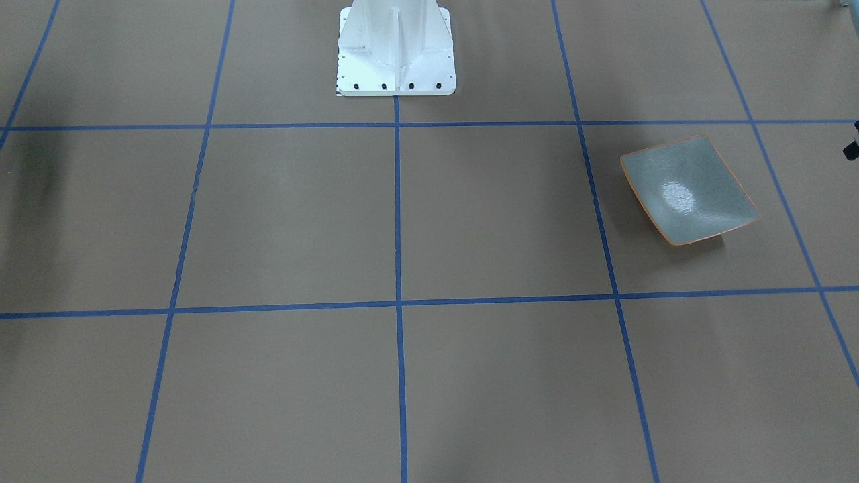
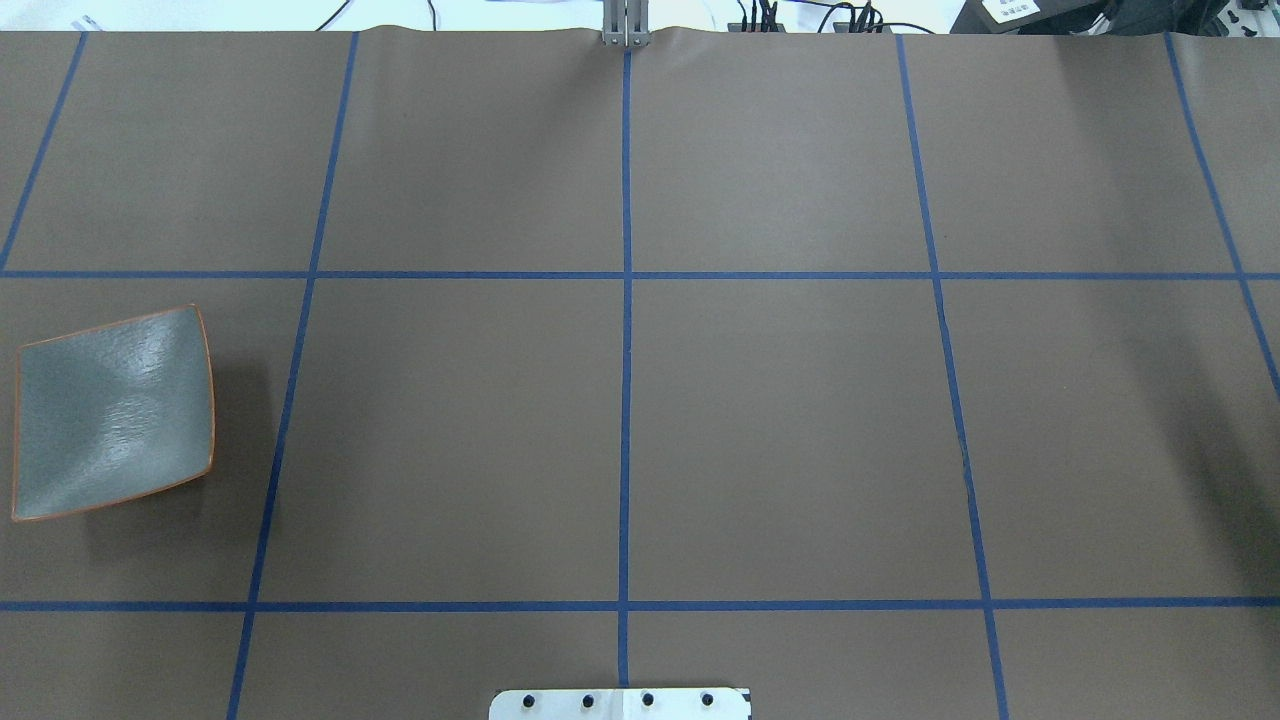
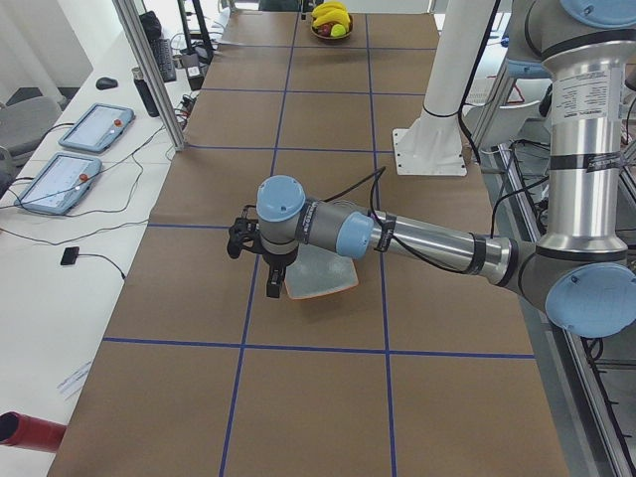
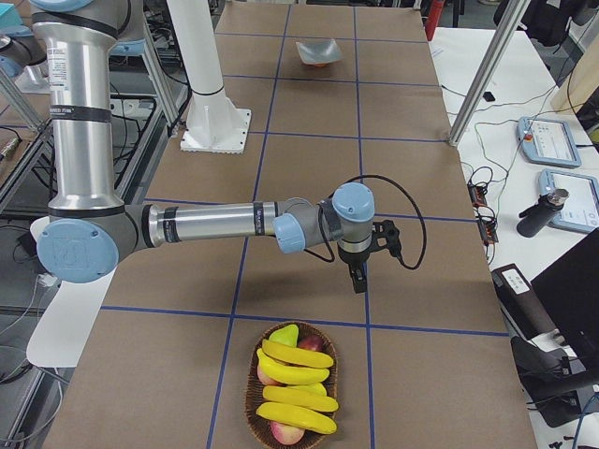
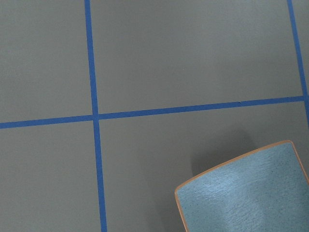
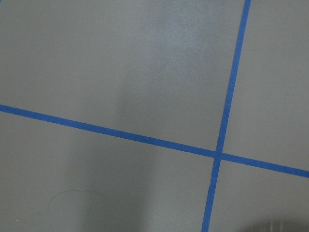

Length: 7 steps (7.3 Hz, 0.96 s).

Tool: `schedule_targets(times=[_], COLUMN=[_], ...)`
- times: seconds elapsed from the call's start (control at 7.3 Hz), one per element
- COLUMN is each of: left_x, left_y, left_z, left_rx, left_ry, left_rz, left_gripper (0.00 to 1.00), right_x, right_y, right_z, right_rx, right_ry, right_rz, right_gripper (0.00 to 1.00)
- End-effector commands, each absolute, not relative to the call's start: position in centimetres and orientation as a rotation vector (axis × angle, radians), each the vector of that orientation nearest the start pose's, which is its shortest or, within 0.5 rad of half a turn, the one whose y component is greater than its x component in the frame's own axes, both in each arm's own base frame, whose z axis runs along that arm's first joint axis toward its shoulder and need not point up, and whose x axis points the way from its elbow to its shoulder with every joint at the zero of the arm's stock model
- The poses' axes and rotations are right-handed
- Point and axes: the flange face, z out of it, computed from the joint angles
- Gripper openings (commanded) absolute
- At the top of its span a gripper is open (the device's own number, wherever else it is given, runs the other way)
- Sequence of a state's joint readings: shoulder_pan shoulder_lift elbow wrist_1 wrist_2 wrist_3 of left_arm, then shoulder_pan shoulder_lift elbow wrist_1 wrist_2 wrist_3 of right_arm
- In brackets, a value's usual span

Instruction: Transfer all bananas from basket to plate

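1. Nearest me, at the right-hand end of the table (image 4: 412,122), the basket (image 4: 251,385) holds all the bananas (image 4: 298,378), about four, piled crosswise on some other fruit (image 4: 284,432). None is on the plate yet. Pull one from that heap and I'd expect a neighbour to tip out with it, or a round fruit underneath to roll over the rim.

2. Just beyond the basket, the right gripper (image 4: 358,281) hangs over bare table, fingers pointing down, near a blue tape line (image 4: 187,312). From where I stand I cannot tell whether its claw is parted or closed, though I see nothing in it. Banana skin is smooth and curved, so a pinch away from the middle could let the fruit swivel or slip out on the way.

3. The middle stretch of table is what worries me, because basket and plate sit at opposite ends, well apart. A long carry, or a pass from arm to arm, gives a weak grip more chances to fail. Two arms meeting mid-table could also clash.

4. Farthest off, the plate (image 4: 318,51) lies empty, with the left gripper (image 3: 272,290) above or just beside its edge; I can't tell which. I can't judge its claw either. That arm might block the drop spot or nudge the plate. The dish is shallow, glossy and bowed, and each banana looks about as long as it is, so the last ones could slide off onto the table.
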<state>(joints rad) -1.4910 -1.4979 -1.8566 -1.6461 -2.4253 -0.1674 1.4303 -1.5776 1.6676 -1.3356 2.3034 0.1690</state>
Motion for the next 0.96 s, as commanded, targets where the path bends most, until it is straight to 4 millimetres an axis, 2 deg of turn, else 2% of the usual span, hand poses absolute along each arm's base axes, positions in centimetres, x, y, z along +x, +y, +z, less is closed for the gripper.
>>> schedule_targets(times=[0.0,0.27,0.41,0.82], left_x=[-2.1,-2.0,-2.0,-2.0], left_y=[-46.9,-46.9,-46.6,-46.6], left_z=[53.8,53.6,54.0,54.2], left_rx=[0.179,0.197,0.190,0.192], left_ry=[0.875,0.885,0.886,0.885], left_rz=[0.054,0.059,0.058,0.058], left_gripper=[1.00,1.00,1.00,1.00], right_x=[-0.6,-0.4,-0.4,-0.3], right_y=[-51.8,-51.7,-51.3,-50.5], right_z=[57.9,58.1,58.8,58.7], right_rx=[0.137,0.130,0.119,0.125], right_ry=[-0.766,-0.771,-0.770,-0.777], right_rz=[-0.020,-0.013,-0.004,-0.011], right_gripper=[1.00,1.00,1.00,1.00])
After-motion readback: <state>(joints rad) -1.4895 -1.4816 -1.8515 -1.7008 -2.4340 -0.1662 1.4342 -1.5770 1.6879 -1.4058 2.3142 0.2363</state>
